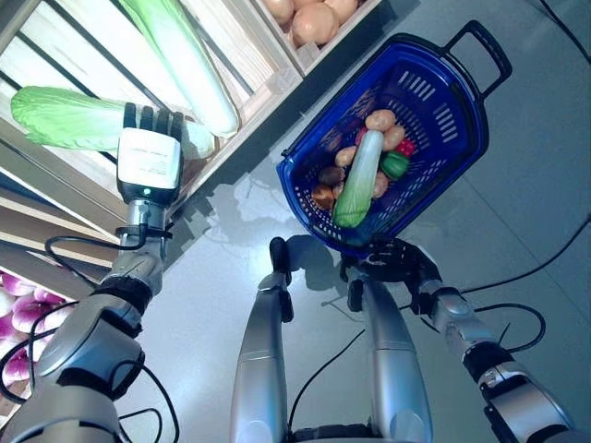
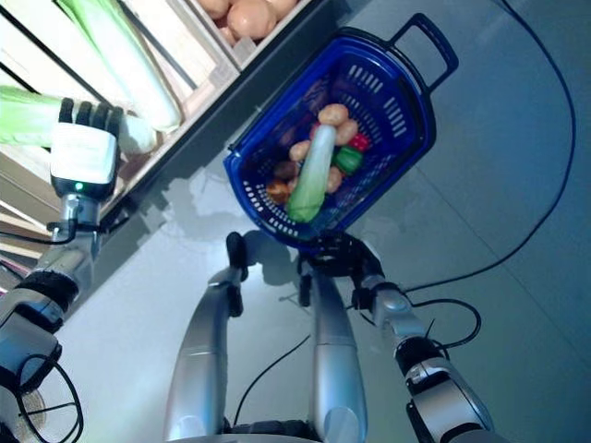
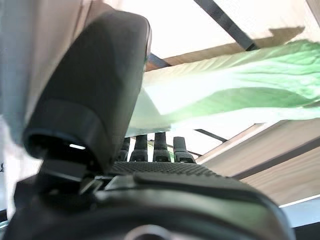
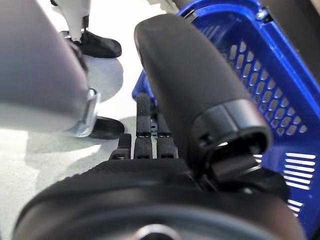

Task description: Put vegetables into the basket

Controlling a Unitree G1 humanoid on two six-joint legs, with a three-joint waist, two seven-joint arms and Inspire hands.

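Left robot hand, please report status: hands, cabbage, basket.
Left robot hand open, fingers against shelf cabbage. Right robot hand at near rim of blue basket, grip unclear. Basket holds vegetables already. No obstruction seen.

The left robot hand (image 3: 150,170) reaches straight-fingered over a pale green napa cabbage (image 3: 240,95) lying on a light wooden crate (image 3: 280,160), its thumb (image 3: 95,90) raised beside the leaves.
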